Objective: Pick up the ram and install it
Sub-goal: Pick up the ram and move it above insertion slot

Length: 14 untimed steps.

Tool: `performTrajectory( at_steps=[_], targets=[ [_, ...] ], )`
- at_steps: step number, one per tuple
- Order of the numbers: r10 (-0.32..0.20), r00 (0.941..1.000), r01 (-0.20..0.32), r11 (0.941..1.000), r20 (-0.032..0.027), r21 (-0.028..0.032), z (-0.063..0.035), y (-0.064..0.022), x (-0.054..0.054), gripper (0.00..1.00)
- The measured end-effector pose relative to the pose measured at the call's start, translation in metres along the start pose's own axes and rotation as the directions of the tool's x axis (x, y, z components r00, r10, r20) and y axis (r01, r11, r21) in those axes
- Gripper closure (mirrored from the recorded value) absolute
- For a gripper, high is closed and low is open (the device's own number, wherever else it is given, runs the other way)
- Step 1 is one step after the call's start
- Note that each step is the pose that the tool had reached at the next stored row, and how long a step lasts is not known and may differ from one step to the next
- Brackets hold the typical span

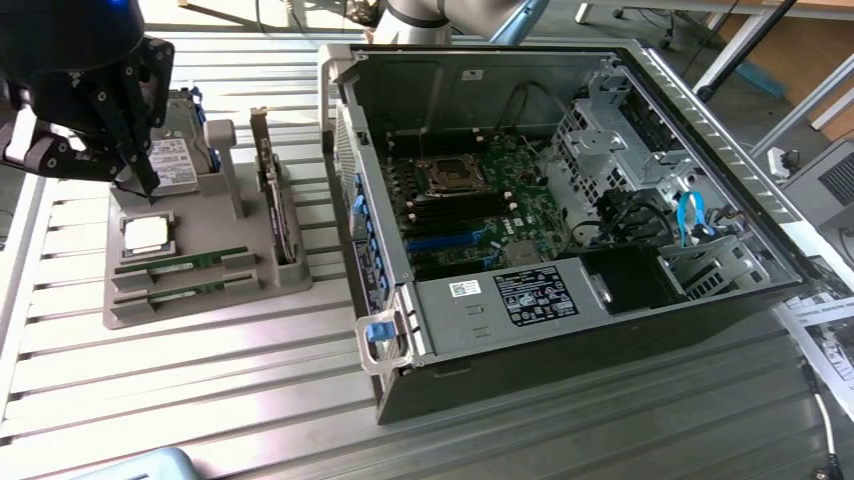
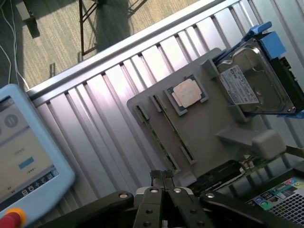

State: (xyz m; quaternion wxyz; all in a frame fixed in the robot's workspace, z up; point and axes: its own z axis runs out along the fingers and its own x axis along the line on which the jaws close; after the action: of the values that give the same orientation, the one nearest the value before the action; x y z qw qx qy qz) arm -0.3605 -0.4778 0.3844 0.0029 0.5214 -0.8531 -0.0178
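The claw (image 1: pixel 140 183) is pinched fully shut and holds nothing. Below it, just past the silver chip (image 1: pixel 147 233), the ram (image 1: pixel 180 263) lies slotted in the gray tray (image 1: pixel 200 222).

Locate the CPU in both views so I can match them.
Exterior view: CPU on the tray, at the exterior view's left, between the drive and the ram.
Wrist view: CPU on the same tray, between drive and ram.
Shared landmark: the drive.
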Motion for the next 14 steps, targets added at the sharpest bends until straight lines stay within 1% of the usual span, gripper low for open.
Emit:
performTrajectory(
  at_steps=[14],
  targets=[
    [-0.066, 0.9978, 0.066, 0.9978, -0.0052, 0.0004, 0.0000, 0.0000, 0.0000, 0.89]
  ],
)
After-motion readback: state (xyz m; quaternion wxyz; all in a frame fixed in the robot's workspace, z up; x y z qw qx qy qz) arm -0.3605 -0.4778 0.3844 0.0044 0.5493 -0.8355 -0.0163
